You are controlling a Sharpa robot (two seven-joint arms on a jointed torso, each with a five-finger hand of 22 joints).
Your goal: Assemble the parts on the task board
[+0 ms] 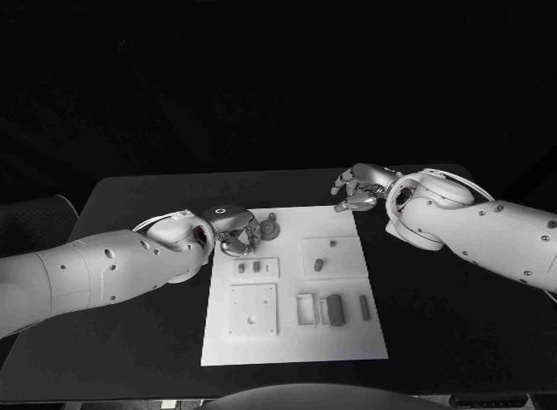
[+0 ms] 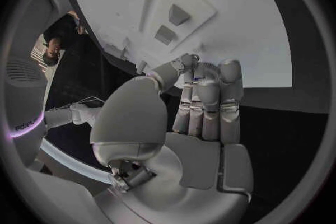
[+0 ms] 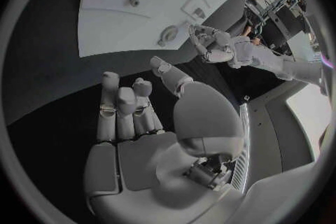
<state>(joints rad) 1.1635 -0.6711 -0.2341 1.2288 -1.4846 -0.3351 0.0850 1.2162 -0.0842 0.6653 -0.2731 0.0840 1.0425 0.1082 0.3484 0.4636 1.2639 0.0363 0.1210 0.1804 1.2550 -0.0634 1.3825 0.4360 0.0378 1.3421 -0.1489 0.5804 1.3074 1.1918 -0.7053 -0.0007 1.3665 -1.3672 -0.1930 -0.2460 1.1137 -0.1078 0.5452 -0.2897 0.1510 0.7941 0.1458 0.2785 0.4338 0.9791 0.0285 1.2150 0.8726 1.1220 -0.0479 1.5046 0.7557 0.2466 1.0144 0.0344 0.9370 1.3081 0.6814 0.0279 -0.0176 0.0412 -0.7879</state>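
Note:
The white task board (image 1: 296,342) lies in the middle of the black table. Small grey parts sit on it: a round one (image 1: 269,228) near its far left corner, short pegs (image 1: 318,265) and upright blocks (image 1: 334,309). My left hand (image 1: 236,232) hovers at the board's far left edge, right beside the round part (image 3: 168,33). Its thumb tip lies close to the fingertips (image 2: 190,63); whether anything is pinched there is hidden. My right hand (image 1: 357,190) hangs over the board's far right corner, fingers (image 3: 122,101) partly curled, thumb apart, holding nothing.
A square recessed plate (image 1: 252,309) with a hole takes up the board's near left. Bare black table surrounds the board (image 2: 231,22) on all sides. Both forearms reach in from the sides, above the table.

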